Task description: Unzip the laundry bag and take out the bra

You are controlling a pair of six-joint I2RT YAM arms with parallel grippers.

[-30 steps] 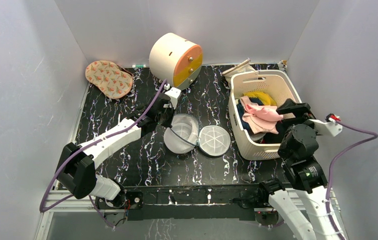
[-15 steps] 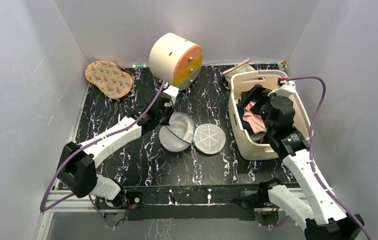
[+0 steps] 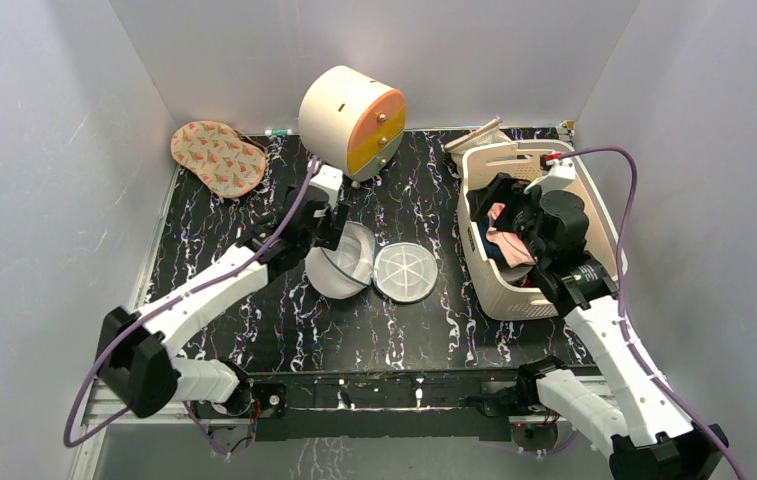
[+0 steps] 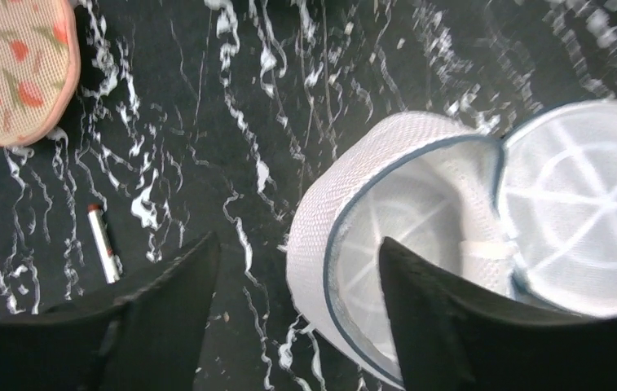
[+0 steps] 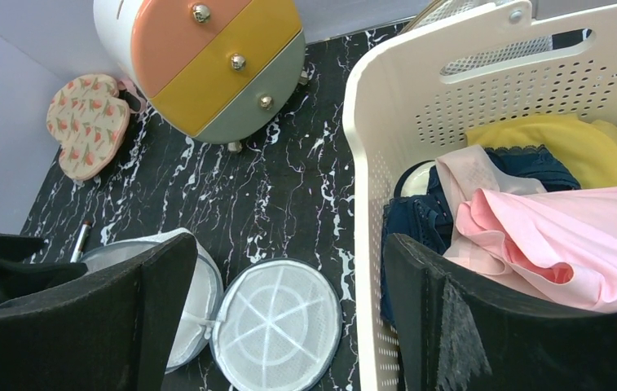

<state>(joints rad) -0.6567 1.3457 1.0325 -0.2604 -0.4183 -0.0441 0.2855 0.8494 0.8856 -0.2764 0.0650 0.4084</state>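
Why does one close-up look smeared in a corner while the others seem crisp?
Left wrist view: the table smears at top right, likely motion blur, and the laundry bag looks soft; right wrist view: the basket is sharp; top view: even light.

Pale grey walls [image 3: 54, 100] around a black, white-veined tabletop [image 3: 284, 335]

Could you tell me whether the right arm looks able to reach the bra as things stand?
Probably yes: the right gripper hovers open above the basket, where the bra lies uncovered atop the clothes.
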